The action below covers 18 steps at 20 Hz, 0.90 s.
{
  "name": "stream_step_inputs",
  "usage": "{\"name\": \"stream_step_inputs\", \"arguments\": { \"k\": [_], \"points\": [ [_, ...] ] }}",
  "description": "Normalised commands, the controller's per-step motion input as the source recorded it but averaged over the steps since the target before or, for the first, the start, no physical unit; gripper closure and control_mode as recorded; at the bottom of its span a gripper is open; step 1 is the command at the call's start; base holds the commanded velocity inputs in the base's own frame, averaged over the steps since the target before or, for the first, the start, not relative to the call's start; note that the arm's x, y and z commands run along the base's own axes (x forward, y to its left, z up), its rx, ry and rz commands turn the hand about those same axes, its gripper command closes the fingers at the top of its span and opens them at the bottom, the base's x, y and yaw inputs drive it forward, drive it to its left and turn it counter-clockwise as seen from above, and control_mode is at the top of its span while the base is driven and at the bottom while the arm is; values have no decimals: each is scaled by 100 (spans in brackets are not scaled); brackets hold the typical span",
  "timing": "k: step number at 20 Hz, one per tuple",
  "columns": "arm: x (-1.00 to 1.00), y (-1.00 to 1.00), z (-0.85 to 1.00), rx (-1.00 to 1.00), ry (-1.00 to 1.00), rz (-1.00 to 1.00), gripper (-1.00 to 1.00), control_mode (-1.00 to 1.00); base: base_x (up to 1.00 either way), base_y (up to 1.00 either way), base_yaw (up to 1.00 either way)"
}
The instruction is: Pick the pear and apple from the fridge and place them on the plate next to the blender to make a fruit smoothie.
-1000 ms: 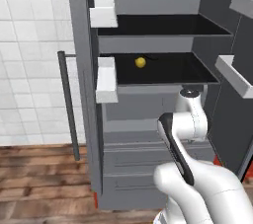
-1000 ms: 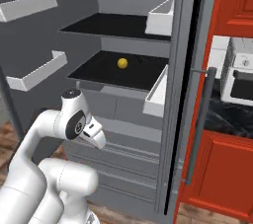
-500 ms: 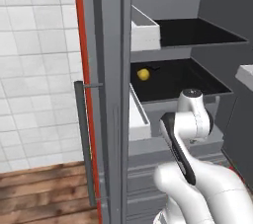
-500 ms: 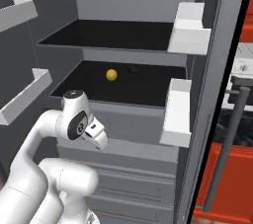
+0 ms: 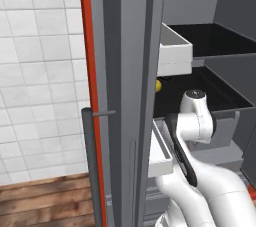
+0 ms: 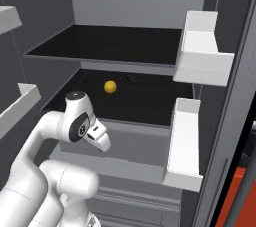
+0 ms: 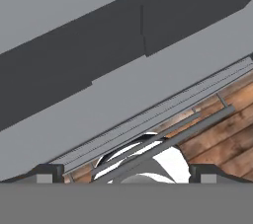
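Open black shelf (image 6: 150, 102) around the pear (image 6: 110, 87) — white door bins (image 6: 186, 141) flanking the right.

My white arm (image 6: 47, 136) looks like smooth, glossy plastic. The tall grey fridge (image 6: 145, 1) has matt walls, dark black shelves (image 6: 115, 43) and matt white plastic bins (image 6: 202, 46). The small yellow pear (image 6: 110, 87) looks smooth, and the brown floor (image 5: 45, 203) looks like wood planks.

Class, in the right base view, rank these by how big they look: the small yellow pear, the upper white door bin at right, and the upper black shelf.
1. Upper black shelf, widest.
2. Upper white door bin, though it sits nearer the camera, which enlarges it.
3. Small yellow pear, by far the smallest.
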Motion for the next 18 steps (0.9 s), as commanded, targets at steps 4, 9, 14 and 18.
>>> {"name": "stream_step_inputs", "arguments": {
  "k": [4,9,14,18],
  "points": [
    [0,0,0,0,0,0,-100,100,45,0,6],
    [43,0,27,0,-13,12,-100,-100,17,0,6],
    [97,0,83,-2,-14,19,-100,-100,0,0,0],
    [92,0,74,-5,-6,10,-100,-100,0,0,0]
  ]
}}
